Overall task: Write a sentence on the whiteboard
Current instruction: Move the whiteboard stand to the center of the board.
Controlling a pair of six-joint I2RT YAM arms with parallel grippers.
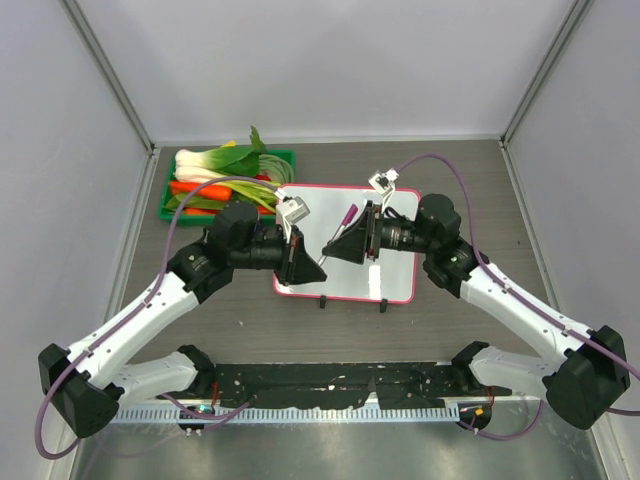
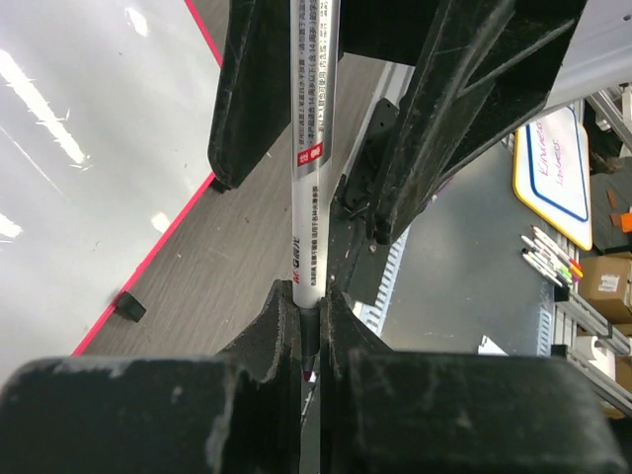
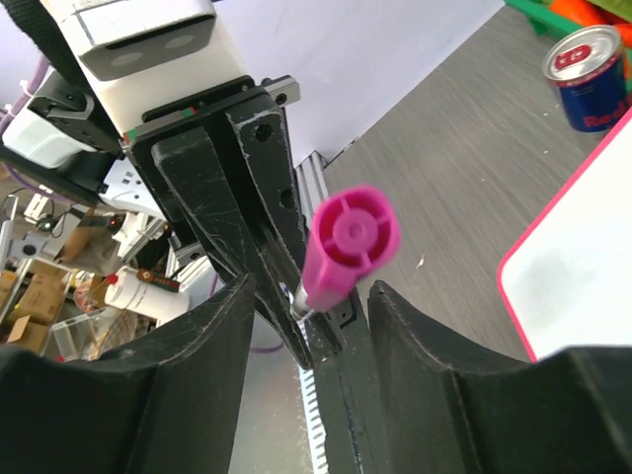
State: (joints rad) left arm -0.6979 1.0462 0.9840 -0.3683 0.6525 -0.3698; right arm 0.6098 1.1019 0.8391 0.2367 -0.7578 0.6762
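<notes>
Top external view, starting at the left: a green tray (image 1: 166,203) of vegetables lies beyond the left gripper (image 1: 318,272). That gripper is clamped tight on one end of a white marker (image 2: 314,178), which runs from its fingertips toward the right gripper (image 3: 314,288). There the jaws stand apart on either side of the marker's white barrel, with gaps showing. The whiteboard (image 1: 398,280) lies flat beneath both grippers, and most of it is under the right one.
</notes>
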